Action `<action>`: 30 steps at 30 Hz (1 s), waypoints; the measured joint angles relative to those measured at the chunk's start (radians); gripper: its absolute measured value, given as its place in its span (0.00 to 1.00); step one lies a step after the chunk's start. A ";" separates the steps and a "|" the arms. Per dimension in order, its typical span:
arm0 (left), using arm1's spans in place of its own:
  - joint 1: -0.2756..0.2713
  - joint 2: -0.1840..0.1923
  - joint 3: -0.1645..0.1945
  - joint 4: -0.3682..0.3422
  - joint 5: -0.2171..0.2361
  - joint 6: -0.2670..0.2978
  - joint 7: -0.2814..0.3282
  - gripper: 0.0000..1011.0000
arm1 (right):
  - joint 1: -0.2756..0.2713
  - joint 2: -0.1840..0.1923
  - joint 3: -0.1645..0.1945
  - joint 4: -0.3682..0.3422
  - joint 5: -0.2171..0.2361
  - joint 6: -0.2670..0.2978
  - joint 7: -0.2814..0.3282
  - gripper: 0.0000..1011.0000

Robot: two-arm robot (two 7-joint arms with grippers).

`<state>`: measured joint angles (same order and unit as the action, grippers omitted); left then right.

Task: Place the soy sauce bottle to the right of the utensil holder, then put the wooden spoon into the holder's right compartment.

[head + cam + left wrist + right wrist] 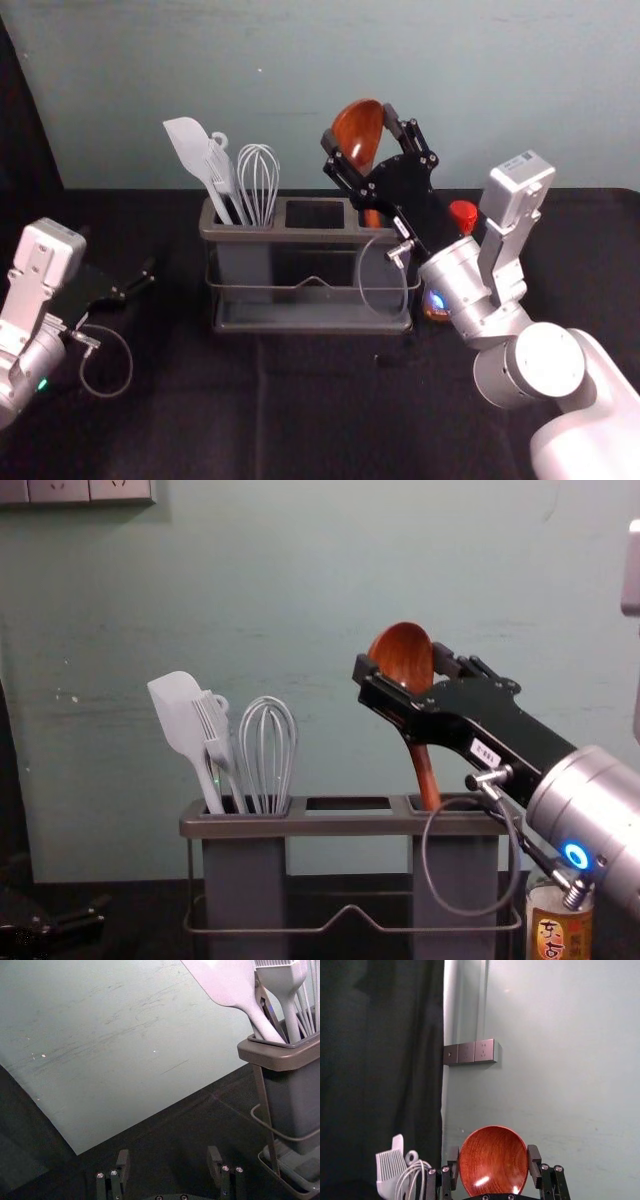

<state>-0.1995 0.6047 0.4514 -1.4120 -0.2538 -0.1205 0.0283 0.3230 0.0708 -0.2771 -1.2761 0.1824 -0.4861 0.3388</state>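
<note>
A pale grey-green wall (480,60) rises behind a table under black cloth (310,410), with a socket panel (470,1053) mounted on it beside a black curtain (380,1035). The right gripper (359,125) is above the right end of the utensil holder (300,236), pinching the bowl of the wooden spoon (358,128) between its two fingers, one on each side. The spoon stands bowl up and slightly tilted, its handle running down into the holder's right compartment (455,870). Just beside the holder on its right, the soy sauce bottle (560,938) stands upright under the right forearm, which partly covers it; its red cap (463,214) shows beside the arm. Across the holder, past the middle compartment (315,214), the left compartment (245,870) holds a pale spatula (190,150), a pastry brush (212,730) and a wire whisk (259,182), along with another utensil with a looped end (411,1156), partly hidden. Farther out, the left gripper (118,250) is off the holder's left side, well apart from the spoon and the bottle, its fingers spread with a gap between them.
</note>
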 joint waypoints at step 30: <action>0.000 0.000 0.000 0.000 0.000 0.000 0.000 1.00 | -0.020 -0.008 0.017 0.025 0.009 -0.025 0.017 0.99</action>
<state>-0.1995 0.6047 0.4514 -1.4120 -0.2538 -0.1205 0.0283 0.3027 0.0626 -0.2603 -1.2511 0.1909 -0.5110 0.3561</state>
